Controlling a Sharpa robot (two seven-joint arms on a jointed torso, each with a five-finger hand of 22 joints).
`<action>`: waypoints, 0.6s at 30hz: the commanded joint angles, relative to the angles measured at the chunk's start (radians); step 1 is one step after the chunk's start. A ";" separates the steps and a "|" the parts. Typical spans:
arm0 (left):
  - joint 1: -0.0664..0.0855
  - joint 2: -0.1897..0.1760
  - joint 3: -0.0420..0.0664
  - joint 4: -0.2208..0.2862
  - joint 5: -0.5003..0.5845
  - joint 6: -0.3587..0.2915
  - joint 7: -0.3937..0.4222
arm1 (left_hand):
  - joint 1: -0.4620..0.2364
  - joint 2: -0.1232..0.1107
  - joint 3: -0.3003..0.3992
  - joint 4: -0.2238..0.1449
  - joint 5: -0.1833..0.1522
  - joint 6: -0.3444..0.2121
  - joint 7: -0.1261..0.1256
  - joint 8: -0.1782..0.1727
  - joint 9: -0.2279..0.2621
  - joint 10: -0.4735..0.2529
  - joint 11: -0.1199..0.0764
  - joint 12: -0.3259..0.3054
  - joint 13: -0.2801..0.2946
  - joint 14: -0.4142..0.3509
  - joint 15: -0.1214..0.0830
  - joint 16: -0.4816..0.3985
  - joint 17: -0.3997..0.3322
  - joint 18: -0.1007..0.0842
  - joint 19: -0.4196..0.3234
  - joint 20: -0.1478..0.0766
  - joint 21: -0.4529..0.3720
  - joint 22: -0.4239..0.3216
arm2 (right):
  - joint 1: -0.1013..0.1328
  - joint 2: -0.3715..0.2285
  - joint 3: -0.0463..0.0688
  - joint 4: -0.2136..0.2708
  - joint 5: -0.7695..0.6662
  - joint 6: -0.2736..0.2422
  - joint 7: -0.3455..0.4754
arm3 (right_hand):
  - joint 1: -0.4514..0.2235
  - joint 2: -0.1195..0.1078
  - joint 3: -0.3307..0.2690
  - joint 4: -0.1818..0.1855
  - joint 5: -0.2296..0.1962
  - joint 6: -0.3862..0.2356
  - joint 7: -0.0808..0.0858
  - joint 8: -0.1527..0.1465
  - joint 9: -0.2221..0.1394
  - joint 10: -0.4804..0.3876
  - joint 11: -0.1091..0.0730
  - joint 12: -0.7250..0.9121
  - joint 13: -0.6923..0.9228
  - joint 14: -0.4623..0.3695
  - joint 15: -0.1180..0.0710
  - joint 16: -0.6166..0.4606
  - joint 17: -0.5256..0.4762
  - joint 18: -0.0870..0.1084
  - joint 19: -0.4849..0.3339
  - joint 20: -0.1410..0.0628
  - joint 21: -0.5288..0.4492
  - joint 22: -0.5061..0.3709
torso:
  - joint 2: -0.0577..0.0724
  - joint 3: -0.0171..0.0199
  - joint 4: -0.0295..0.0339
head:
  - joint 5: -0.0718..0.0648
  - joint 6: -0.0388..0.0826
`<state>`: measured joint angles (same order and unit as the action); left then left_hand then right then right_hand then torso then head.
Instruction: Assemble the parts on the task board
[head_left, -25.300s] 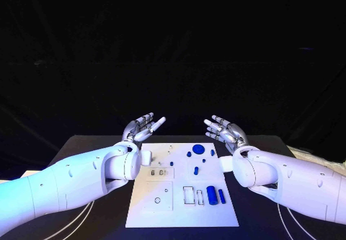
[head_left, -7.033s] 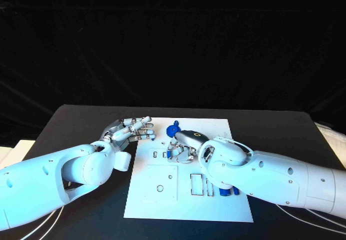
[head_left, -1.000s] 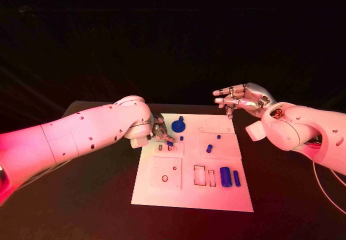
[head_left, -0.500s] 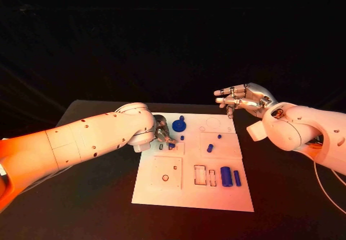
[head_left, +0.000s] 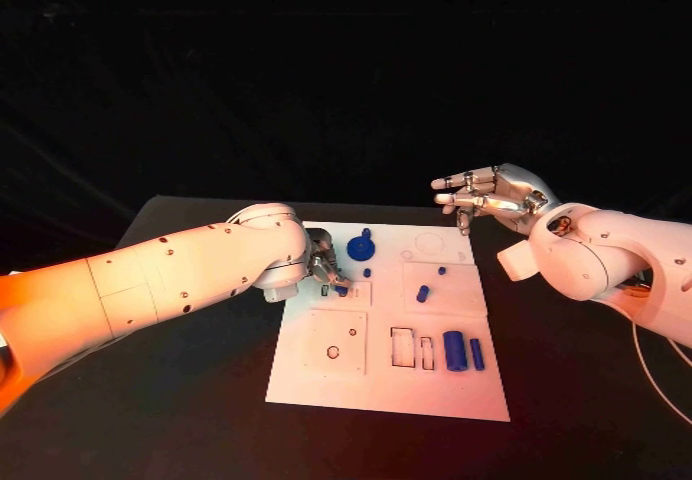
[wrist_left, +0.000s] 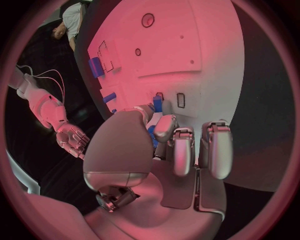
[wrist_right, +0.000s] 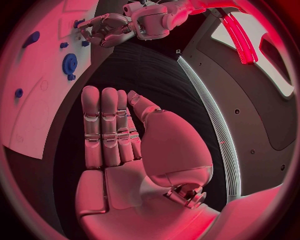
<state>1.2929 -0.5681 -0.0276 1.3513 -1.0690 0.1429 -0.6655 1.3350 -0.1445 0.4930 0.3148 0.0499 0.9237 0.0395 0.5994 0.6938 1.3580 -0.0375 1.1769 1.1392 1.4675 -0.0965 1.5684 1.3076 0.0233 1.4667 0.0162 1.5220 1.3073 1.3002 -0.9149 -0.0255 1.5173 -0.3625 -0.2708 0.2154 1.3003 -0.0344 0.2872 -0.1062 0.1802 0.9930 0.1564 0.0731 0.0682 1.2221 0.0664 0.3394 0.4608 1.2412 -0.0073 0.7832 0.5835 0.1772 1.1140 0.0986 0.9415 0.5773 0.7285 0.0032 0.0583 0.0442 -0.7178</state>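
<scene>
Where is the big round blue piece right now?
In the head view, the big round blue piece sits on the far part of the white task board, toward its left side, just beyond the silver left hand.

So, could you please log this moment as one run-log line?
left hand: pinching small blue part at task board slots | right hand: open, raised beyond the board's far right corner

Head cam looks down from above/behind at white flat rectangular task board (head_left: 389, 380) on black table (head_left: 188, 400). L wrist cam sits close behind silver many-fingered left hand (wrist_left: 181, 145), facing board (wrist_left: 169, 60). R wrist cam, behind right hand (wrist_right: 119, 135), sees board edge (wrist_right: 37, 100). All three share board.
</scene>
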 joint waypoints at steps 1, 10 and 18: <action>-0.003 -0.004 -0.002 0.003 -0.029 0.053 -0.013 | 0.003 -0.008 0.172 -0.167 0.004 0.004 -0.004 0.004 0.003 0.007 0.001 -0.006 -0.001 0.103 0.005 0.002 0.263 -0.001 0.058 0.002 -0.004 0.180 | -0.001 0.001 0.000 -0.001 0.000 0.025 0.009 | -0.014 -0.001 0.004 0.004 0.006 -0.005 0.003 0.006 0.000 -0.004 0.000 0.003 -0.002 -0.007 0.003 0.000 -0.002 0.001 -0.007 -0.001 -0.002 0.002 | 0.000 -0.0010 0.0004 | 0.002 -0.003; -0.003 -0.006 -0.003 0.004 -0.031 0.049 -0.014 | -0.006 -0.014 0.189 -0.174 0.007 0.008 -0.004 0.005 0.006 0.010 0.001 -0.006 -0.003 0.103 0.005 0.002 0.263 0.000 0.057 0.003 -0.006 0.178 | -0.001 0.005 -0.001 -0.006 0.005 0.030 0.009 | -0.023 0.001 0.006 0.010 0.020 -0.007 0.003 0.007 0.000 -0.005 0.001 0.004 -0.005 -0.007 0.003 0.002 -0.006 0.002 -0.011 0.001 -0.001 0.004 | 0.000 -0.0005 -0.0002 | 0.011 -0.009; -0.003 0.001 -0.003 0.000 -0.032 0.053 -0.015 | -0.010 -0.016 0.193 -0.176 0.007 0.009 -0.004 0.005 0.008 0.010 0.001 -0.007 -0.004 0.103 0.005 0.002 0.263 0.000 0.057 0.003 -0.007 0.177 | -0.001 0.006 -0.001 -0.006 0.006 0.031 0.009 | -0.027 0.000 0.006 0.012 0.025 -0.008 0.004 0.007 0.000 -0.005 0.001 0.004 -0.007 -0.007 0.004 0.002 -0.008 0.002 -0.012 0.001 -0.001 0.004 | 0.000 0.0002 -0.0002 | 0.008 -0.012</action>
<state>1.2919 -0.5694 -0.0283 1.3533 -1.0896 0.1677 -0.6682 1.3283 -0.1559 0.5087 0.3087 0.0537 0.9240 0.0397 0.6015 0.6992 1.3615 -0.0339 1.1729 1.1361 1.4675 -0.0965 1.5684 1.3074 0.0232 1.4667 0.0162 1.5220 1.3073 1.3001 -0.9102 -0.0267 1.5110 -0.3579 -0.2597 0.2155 1.2843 -0.0370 0.2942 -0.0992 0.2012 0.9884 0.1581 0.0770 0.0682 1.2223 0.0665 0.3394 0.4553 1.2412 -0.0073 0.7831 0.5770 0.1771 1.1068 0.0986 0.9415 0.5806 0.7285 0.0029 0.0579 0.0531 -0.7292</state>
